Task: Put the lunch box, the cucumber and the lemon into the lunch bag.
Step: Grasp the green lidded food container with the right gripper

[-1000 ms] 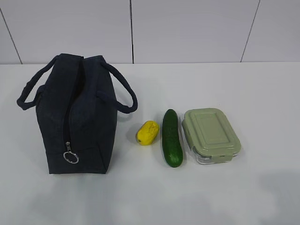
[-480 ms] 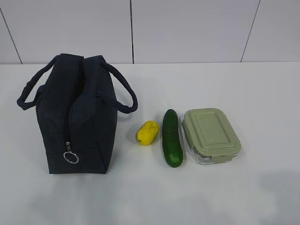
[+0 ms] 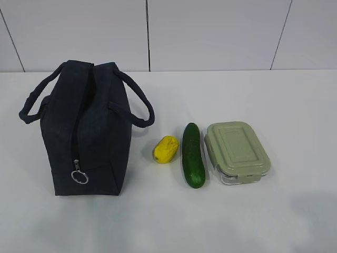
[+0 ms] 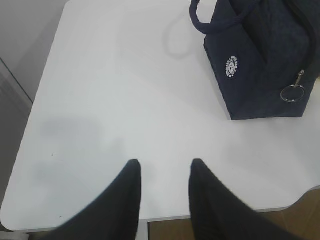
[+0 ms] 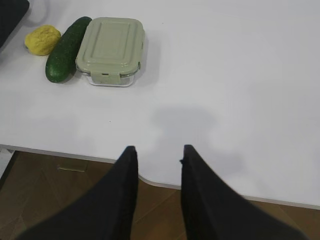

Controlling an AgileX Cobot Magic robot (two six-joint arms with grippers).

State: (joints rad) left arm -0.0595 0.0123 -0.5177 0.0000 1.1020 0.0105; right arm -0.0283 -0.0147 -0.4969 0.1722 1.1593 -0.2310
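The navy lunch bag (image 3: 87, 134) stands upright at the left, its zipper open with the ring pull (image 3: 79, 177) low on the near end. To its right lie the yellow lemon (image 3: 166, 149), the dark green cucumber (image 3: 192, 154) and the lunch box (image 3: 237, 152) with its sage-green lid, side by side. My left gripper (image 4: 164, 162) hangs open over the table's near edge, well short of the lunch bag (image 4: 260, 60). My right gripper (image 5: 158, 148) is open and empty near the front edge, with the lunch box (image 5: 111, 50), cucumber (image 5: 67, 49) and lemon (image 5: 42, 39) far ahead to its left.
A white table (image 3: 263, 211) carries everything, with a panelled white wall (image 3: 210, 31) behind. Its front edge has a rounded notch (image 5: 150, 181) just ahead of my right gripper, and brown floor shows below.
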